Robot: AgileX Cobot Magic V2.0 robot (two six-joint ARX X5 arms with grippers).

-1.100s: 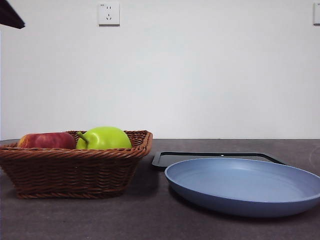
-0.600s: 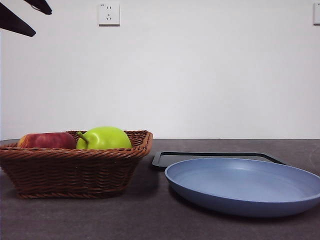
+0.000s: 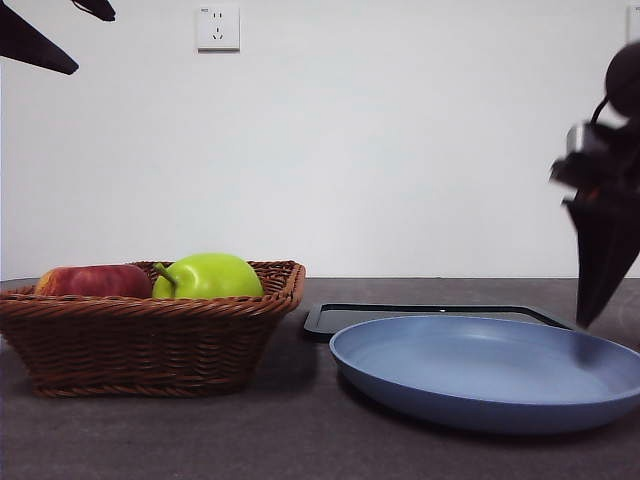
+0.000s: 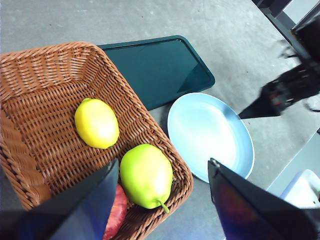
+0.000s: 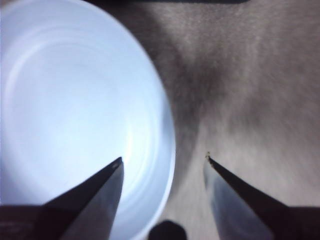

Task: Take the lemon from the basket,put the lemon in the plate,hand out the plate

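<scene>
The lemon (image 4: 96,122) lies in the wicker basket (image 4: 40,75) beside a green pear-like fruit (image 4: 146,175) and a red apple (image 4: 116,215). From the front, the basket (image 3: 150,340) hides the lemon. My left gripper (image 4: 164,162) hangs open high above the basket, holding nothing; its black tips (image 3: 90,42) show at the top left corner. The light blue plate (image 3: 490,375) is bare and sits to the right of the basket. My right gripper (image 5: 164,157) is open, and the plate's (image 5: 75,110) right rim lies between its jaws. From the front it (image 3: 592,300) reaches down at the right edge.
A flat black tray (image 3: 430,314) lies just behind the plate, and in the left wrist view the tray (image 4: 155,67) lies next to the basket. The green fruit (image 3: 210,275) and the apple (image 3: 95,280) rise above the basket's rim. A white wall with a socket (image 3: 218,28) closes the back.
The right arm has come into the front view at the right edge and dropped to the plate's rim. The left gripper's tips have moved slightly further into view at the top left.
</scene>
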